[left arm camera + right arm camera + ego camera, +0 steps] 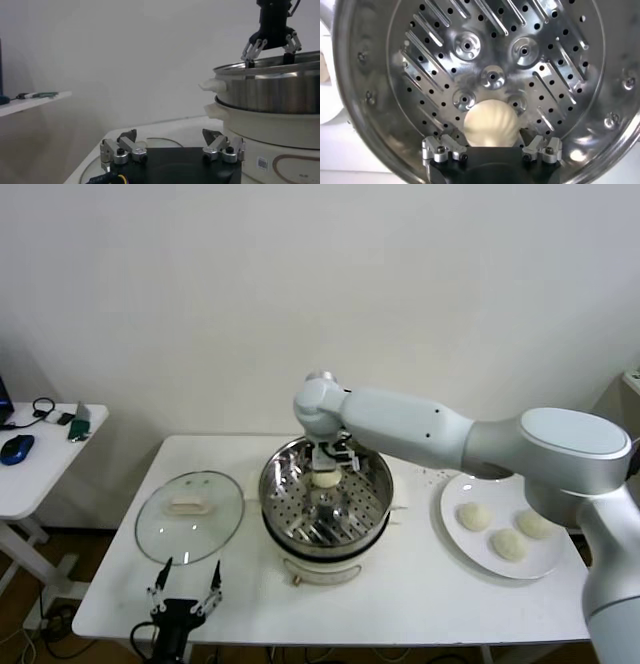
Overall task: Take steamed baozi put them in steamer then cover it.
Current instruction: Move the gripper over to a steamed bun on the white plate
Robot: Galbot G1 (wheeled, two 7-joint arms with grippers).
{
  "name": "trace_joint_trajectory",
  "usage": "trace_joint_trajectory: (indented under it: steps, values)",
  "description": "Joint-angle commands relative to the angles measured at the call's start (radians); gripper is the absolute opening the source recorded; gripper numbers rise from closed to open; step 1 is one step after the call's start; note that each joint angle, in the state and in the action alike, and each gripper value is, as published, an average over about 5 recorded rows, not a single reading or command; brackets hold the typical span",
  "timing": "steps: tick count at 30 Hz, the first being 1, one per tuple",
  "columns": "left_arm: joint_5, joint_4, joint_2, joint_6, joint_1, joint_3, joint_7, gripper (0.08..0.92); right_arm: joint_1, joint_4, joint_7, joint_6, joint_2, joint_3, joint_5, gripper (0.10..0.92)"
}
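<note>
Inside the steamer (pixel 326 499) at the table's (pixel 420 594) centre, we see our right gripper (pixel 331 463) poised with its fingers spread apart, released from one baozi (pixel 490 123) that rests on the perforated tray toward the far side. Three more baozi (pixel 509 531) lie on the white plate (pixel 455 539) to the right of the pot. To the left, the cover (pixel 190 516) lies flat on the table, handle up. Our left gripper (pixel 187 589) hangs at the near edge, just in front of the lid, its fingers likewise spread and holding nothing.
</note>
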Motion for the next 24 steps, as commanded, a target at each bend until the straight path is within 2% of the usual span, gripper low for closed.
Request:
trace_joint_trajectory:
  steps: [1,5,15,20,24]
  values:
    - [0.004,-0.006,0.0,0.002,0.003,0.002,0.0,0.823,0.067,0.012,-0.02,-0.021,-0.029,-0.007,0.135,0.823]
    - [0.008,-0.009,0.0,0.002,0.006,0.004,0.0,0.823,0.165,0.015,-0.048,-0.066,-0.074,-0.037,0.289,0.823]
    - [0.015,-0.014,0.003,-0.001,0.018,0.012,0.0,0.823,0.412,0.013,-0.114,-0.312,-0.287,-0.278,0.872,0.823]
    - [0.015,-0.027,0.006,0.003,0.026,0.02,0.0,0.823,0.439,0.015,-0.127,-0.388,-0.429,-0.358,0.977,0.823]
    - [0.015,-0.033,0.006,0.004,0.024,0.022,0.0,0.823,0.421,0.028,-0.103,-0.451,-0.538,-0.387,0.984,0.823]
